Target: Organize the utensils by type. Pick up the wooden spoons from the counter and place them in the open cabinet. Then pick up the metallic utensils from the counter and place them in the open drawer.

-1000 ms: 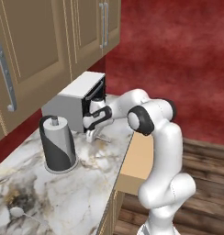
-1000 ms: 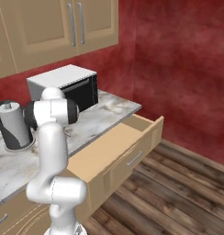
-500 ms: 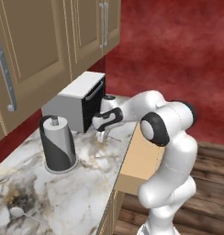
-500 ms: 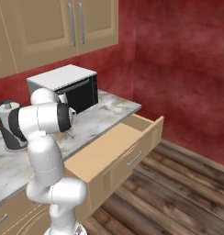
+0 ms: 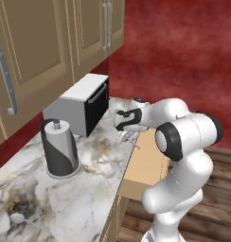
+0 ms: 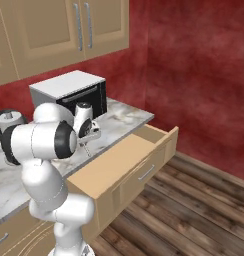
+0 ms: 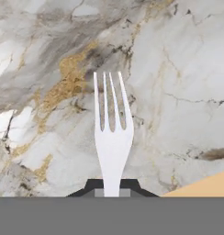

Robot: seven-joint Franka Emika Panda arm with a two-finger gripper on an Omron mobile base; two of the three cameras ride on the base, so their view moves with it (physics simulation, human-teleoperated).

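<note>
**Fork clamped over veined marble**

In the left base view, a dark cylindrical paper-towel holder (image 5: 60, 153) stands at left on the white-grey counter (image 5: 75, 203), its marble streaked brown and black. A boxy grey toaster oven (image 5: 82, 104) sits behind. At centre, the gripper (image 5: 128, 132) is clamped on a flat silver-grey fork (image 7: 112, 133) with four slim tines. At right, the light-tan wooden open drawer (image 5: 146, 165) shows a plain flat bottom. No writing is readable.

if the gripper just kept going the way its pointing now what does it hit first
Most likely the counter. In the hand view the gripper, shut on a metal fork, points at bare marble, so the fork's tines would touch first. The open drawer sits off to one side. Depth is hard to judge.
</note>
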